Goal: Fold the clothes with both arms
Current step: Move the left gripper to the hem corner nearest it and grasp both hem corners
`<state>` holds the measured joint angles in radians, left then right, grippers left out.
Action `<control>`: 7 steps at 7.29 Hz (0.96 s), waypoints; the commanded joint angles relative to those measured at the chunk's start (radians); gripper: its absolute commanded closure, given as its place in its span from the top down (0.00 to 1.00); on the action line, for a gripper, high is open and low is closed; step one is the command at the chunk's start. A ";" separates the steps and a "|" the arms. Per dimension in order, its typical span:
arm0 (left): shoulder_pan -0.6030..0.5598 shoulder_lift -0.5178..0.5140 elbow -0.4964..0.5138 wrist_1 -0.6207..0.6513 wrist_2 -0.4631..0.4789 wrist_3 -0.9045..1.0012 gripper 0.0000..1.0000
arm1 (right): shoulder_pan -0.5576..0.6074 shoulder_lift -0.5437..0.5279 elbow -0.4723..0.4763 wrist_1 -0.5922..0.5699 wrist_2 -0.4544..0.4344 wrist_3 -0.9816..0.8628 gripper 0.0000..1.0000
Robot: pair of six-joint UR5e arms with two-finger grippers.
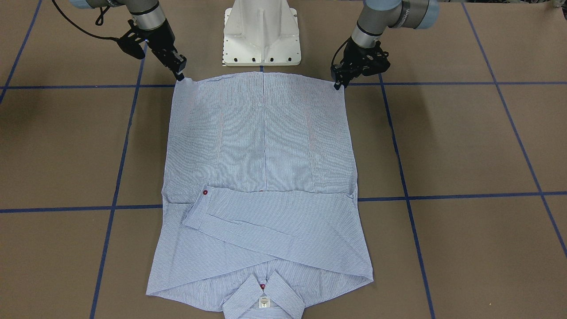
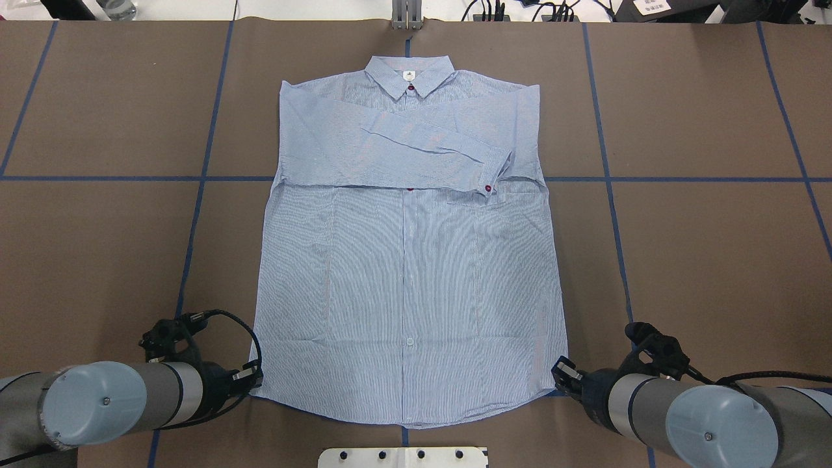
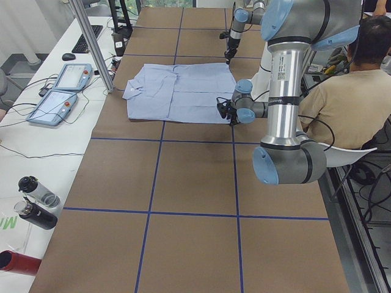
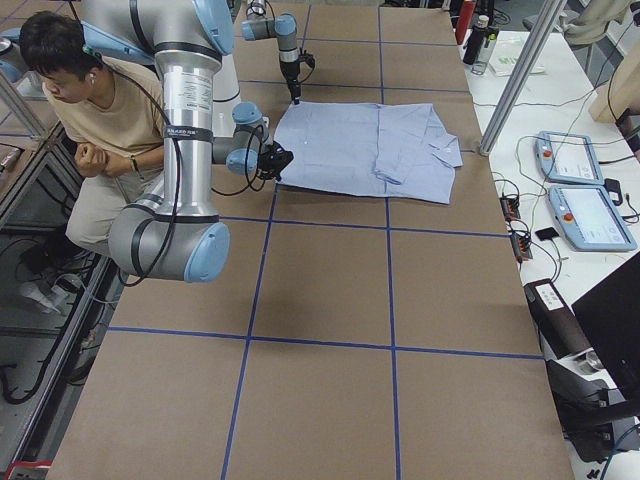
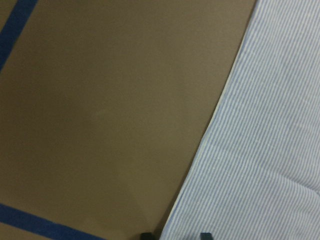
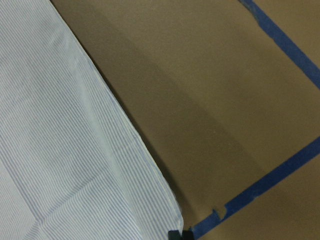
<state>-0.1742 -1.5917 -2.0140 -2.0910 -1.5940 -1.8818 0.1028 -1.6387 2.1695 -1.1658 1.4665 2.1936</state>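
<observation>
Entry 1, shirt [image 2: 403, 273]: a pinstriped light blue button-up. It is lying flat and front up on the brown table [image 2: 715, 273]. Its collar [image 2: 409, 73] is pointing to the far side and its hem is lying on the near side, just in front of my white base [image 1: 261, 35]. Both sleeves [image 2: 403, 146] are lying folded across the chest. One cuff [image 2: 491, 175] with a red button is resting toward the right.

Entry 2, left gripper [image 1: 338, 83]: I am closing it at the near left hem corner. Its fingertips [image 5: 204, 235] are standing apart, with the cloth's corner lying between them.

Entry 3, right gripper [image 1: 179, 74]: I am holding it at the near right hem corner, with the fingers [image 6: 173, 234] drawn together and pinching the very tip of the cloth.
</observation>
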 commanded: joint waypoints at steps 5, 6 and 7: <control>-0.013 0.039 -0.224 0.089 -0.001 -0.005 0.00 | -0.015 -0.010 0.079 -0.005 0.003 0.002 0.00; -0.013 0.054 -0.267 0.091 -0.004 -0.010 0.00 | -0.015 -0.012 0.098 -0.032 0.003 0.002 0.00; -0.016 0.077 -0.323 0.091 -0.007 -0.037 0.00 | -0.014 -0.013 0.163 -0.098 0.023 0.002 0.00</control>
<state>-0.1881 -1.5400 -2.2701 -2.0038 -1.5980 -1.8962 0.0885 -1.6493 2.2708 -1.2036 1.4739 2.1951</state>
